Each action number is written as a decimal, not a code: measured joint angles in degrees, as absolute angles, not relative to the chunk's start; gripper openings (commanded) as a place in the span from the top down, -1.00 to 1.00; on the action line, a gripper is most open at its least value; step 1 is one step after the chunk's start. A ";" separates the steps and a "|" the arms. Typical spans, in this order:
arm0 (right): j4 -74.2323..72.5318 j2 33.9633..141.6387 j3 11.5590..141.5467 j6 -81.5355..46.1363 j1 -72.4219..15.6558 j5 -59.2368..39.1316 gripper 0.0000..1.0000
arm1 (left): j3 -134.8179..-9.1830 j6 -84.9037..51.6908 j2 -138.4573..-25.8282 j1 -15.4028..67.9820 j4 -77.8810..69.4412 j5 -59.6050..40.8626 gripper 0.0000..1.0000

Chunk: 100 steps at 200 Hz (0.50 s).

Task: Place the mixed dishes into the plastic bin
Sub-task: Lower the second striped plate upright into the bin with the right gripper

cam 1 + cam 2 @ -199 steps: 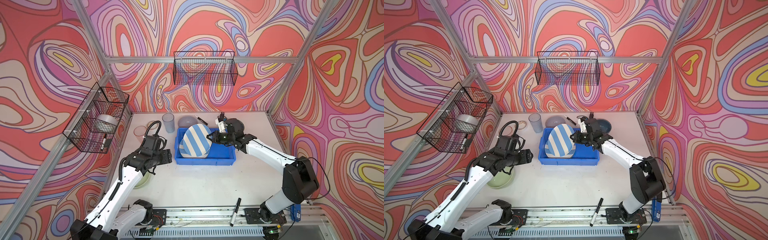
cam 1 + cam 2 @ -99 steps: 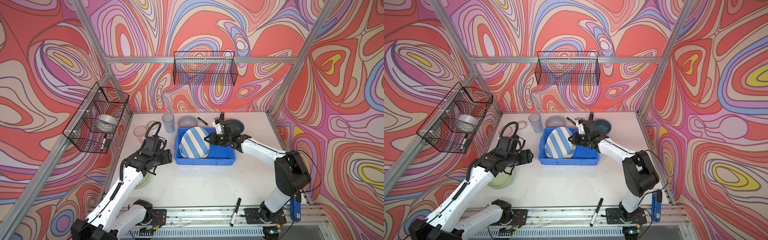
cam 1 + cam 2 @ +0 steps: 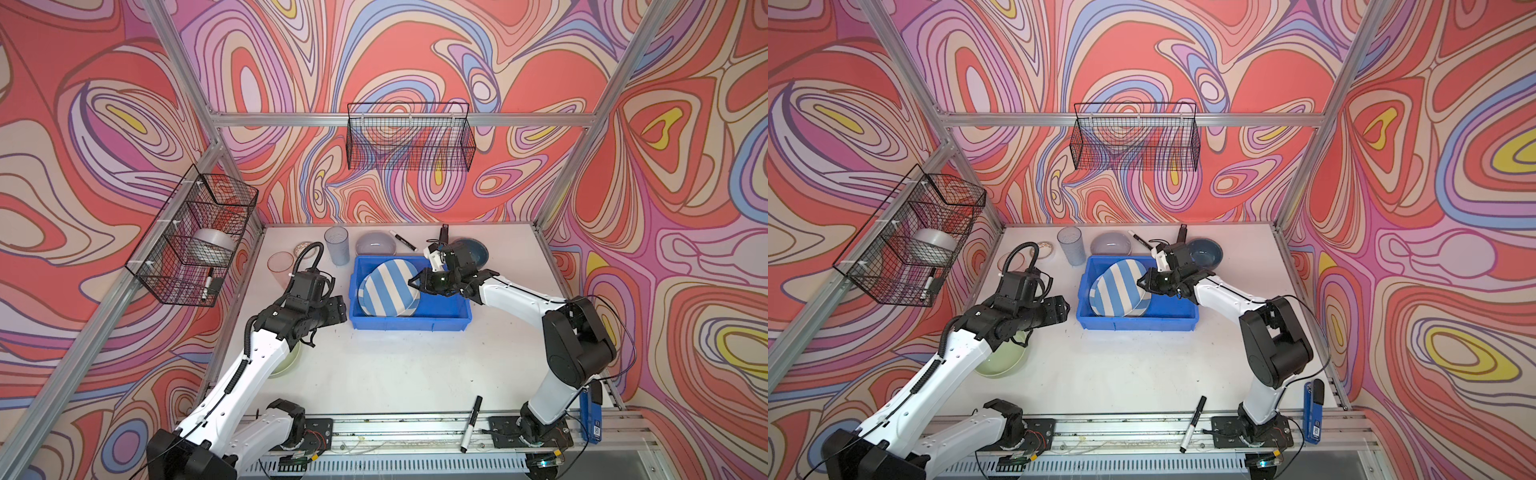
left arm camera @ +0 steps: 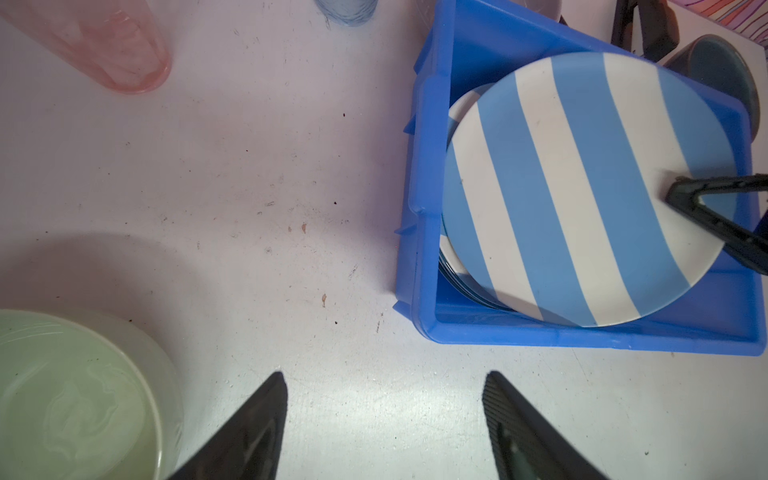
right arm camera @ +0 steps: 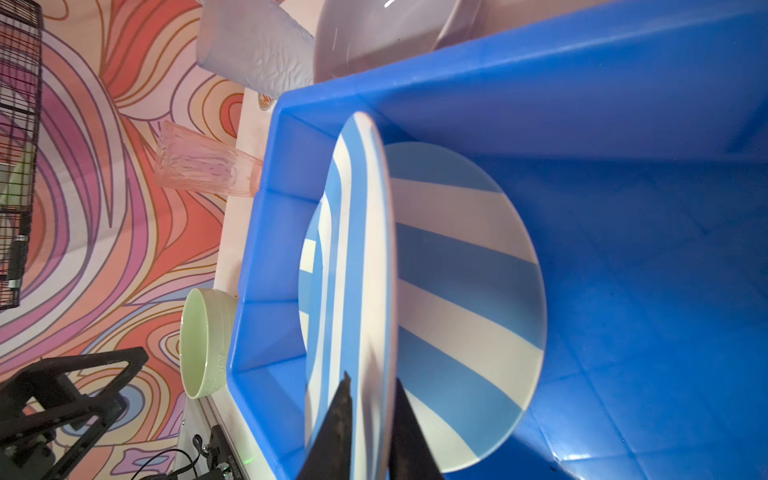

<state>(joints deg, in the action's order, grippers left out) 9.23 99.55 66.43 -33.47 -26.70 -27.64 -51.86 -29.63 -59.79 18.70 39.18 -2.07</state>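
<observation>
Striped plate (image 3: pixel 388 291), right tool (image 3: pixel 413 284) straddling its rim

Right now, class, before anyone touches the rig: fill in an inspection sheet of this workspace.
Surface: white table, speckled.
Job's things: blue bin holds the striped plate, tilted over another plate; green bowl, lavender bowl, dark blue bowl, bluish tumbler and pink tumbler stand outside it.
Clutter: back marker, front marker; white bowl in the side basket.
Grippers: left gripper open above bare table; right gripper's jaws astride the striped plate's rim, grip unclear.
Cables: black hose loops above the left wrist.
Surroundings: back basket; swirl-patterned walls.
</observation>
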 measured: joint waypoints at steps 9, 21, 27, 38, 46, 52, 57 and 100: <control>10.57 99.66 66.54 -32.99 -26.70 -27.22 0.55 | -51.83 -29.65 -60.18 18.70 38.89 -2.39 -0.53; 12.27 100.01 66.85 -32.14 -26.70 -26.52 0.52 | -51.62 -29.65 -60.69 18.70 38.24 -2.87 -0.52; 13.15 100.25 67.05 -31.75 -26.70 -26.11 0.51 | -51.46 -29.67 -60.88 18.70 37.93 -3.11 -0.50; 14.70 100.53 67.40 -31.05 -26.70 -25.30 0.48 | -51.20 -29.74 -61.34 18.70 37.43 -3.68 -0.48; 15.57 100.57 67.57 -30.61 -26.70 -24.80 0.45 | -51.13 -29.76 -61.76 18.70 37.17 -4.10 -0.46; 16.14 100.57 67.68 -30.33 -26.70 -24.47 0.44 | -51.09 -29.80 -62.15 18.70 36.77 -4.49 -0.44; 16.82 100.60 67.88 -30.04 -26.70 -24.10 0.42 | -51.09 -29.80 -62.52 18.70 36.53 -4.71 -0.43; 19.59 103.63 70.19 -28.40 -26.70 -22.46 0.41 | -50.94 -29.80 -65.82 18.70 33.85 -7.73 -0.33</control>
<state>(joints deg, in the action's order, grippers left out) 19.59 103.63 70.19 -28.40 -26.70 -22.46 -50.94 -29.80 -65.82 18.70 33.85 -7.73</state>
